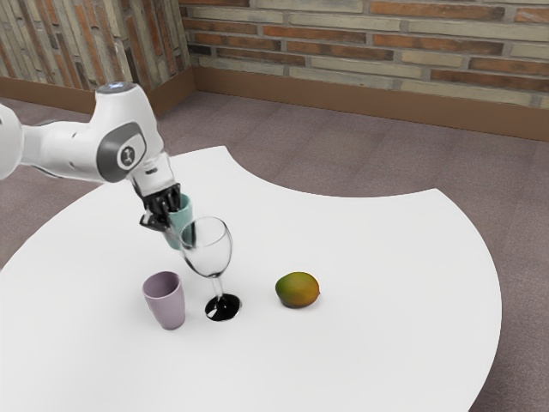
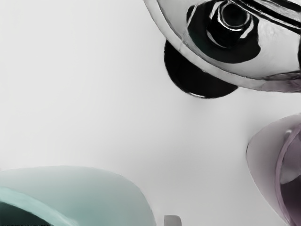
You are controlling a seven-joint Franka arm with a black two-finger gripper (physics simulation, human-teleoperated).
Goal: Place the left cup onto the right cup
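A teal cup (image 1: 181,221) hangs tilted just behind the wine glass, and my black gripper (image 1: 161,213) is shut on its rim from the exterior view's left. In the wrist view the teal cup (image 2: 70,197) lies directly under my hand. A purple cup (image 1: 164,299) stands upright on the white table (image 1: 386,257), in front of and below the teal one. The purple cup (image 2: 277,160) also appears beside the glass's black foot in the wrist view.
A clear wine glass (image 1: 208,246) with a black foot (image 1: 223,306) stands right beside the held cup, between it and a mango (image 1: 298,289). The glass bowl (image 2: 244,42) is close to my hand. Open table stretches to the exterior view's right.
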